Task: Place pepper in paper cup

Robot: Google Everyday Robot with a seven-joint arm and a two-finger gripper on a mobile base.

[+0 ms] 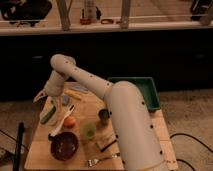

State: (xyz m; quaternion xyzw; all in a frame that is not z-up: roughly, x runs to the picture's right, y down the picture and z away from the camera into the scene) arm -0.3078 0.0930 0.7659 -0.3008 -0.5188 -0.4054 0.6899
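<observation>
The pepper [48, 116] is a small dark-green elongated shape at the left edge of the wooden table [127, 150]. It lies against a pale whitish thing [44, 121] that looks like the paper cup; I cannot tell whether the pepper is inside it. My gripper [41, 96] hangs at the end of the white arm, above and slightly left of the pepper, over the table's left edge. I cannot tell whether it touches the pepper.
A round orange fruit [69, 121], a light-green cup [89, 131], a dark metallic cup [104, 116] and a dark bowl [64, 145] stand on the table. A fork [100, 160] lies near the front. A green tray [147, 92] sits at the back right.
</observation>
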